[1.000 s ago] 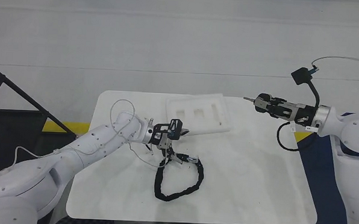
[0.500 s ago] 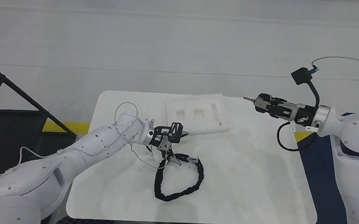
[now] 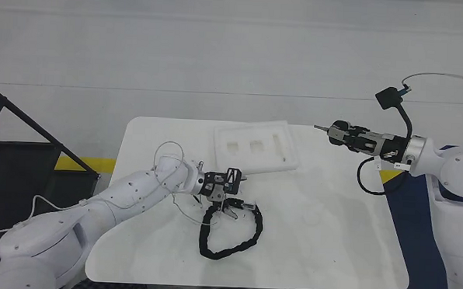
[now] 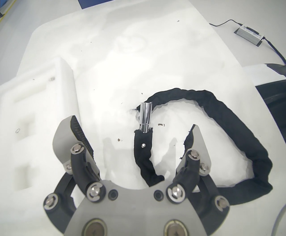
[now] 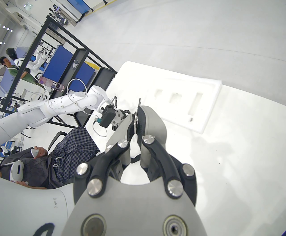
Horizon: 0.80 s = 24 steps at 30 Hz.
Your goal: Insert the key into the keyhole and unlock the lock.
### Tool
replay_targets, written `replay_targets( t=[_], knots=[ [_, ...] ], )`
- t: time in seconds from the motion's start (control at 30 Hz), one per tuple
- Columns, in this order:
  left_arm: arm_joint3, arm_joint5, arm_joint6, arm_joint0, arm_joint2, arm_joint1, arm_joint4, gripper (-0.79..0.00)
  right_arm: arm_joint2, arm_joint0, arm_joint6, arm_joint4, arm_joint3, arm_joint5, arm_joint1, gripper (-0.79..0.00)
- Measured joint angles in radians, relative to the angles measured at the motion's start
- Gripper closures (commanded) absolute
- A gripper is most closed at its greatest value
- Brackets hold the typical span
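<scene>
Glossy metal lock cylinder [image 4: 145, 116], matt black cloth-sleeved chain [image 4: 236, 125], white foam tray [image 3: 255, 148], smooth white table [image 3: 336, 235]

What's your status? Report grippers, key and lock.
Left gripper open over the metal end of the lock on the table. Right gripper shut on the key, far off. Nothing blocks the lock; foam tray alongside.

The key [image 5: 139, 102] is almost wholly hidden between the closed fingers of the right gripper [image 5: 135, 118]; a thin tip alone is seen past them, and its shape cannot be told. On the lock [image 4: 225, 111], the keyhole of the metal cylinder [image 4: 145, 115] cannot be made out. A stretch of the lock's black sleeve is covered by the body of the left gripper [image 4: 133, 128]. The foam tray [image 4: 35, 93] is cut off by the left wrist view's edge.
</scene>
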Motion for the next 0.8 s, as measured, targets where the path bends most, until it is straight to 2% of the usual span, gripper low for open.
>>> replay_targets(
  t=[0.17,0.33,0.4,0.53,0.67,0.8],
  knots=[
    [0.005,0.027,-0.018,0.028,0.002,-0.026,0.017,-0.785,0.0,0.0,0.0,0.0,0.0,0.0,0.0,0.0],
    [0.021,0.033,0.018,0.041,0.002,-0.044,0.061,-0.785,0.0,0.0,0.0,0.0,0.0,0.0,0.0,0.0],
    [0.032,0.034,0.031,0.044,0.001,-0.048,0.077,-0.683,0.0,0.0,0.0,0.0,0.0,0.0,0.0,0.0],
    [0.061,0.034,0.054,0.051,-0.009,-0.057,0.092,-0.416,0.0,0.0,0.0,0.0,0.0,0.0,0.0,0.0],
    [0.082,0.027,0.063,0.056,-0.015,-0.065,0.105,-0.372,0.0,0.0,0.0,0.0,0.0,0.0,0.0,0.0],
    [0.103,0.023,0.066,0.059,-0.02,-0.076,0.117,-0.369,0.0,0.0,0.0,0.0,0.0,0.0,0.0,0.0]
  ],
)
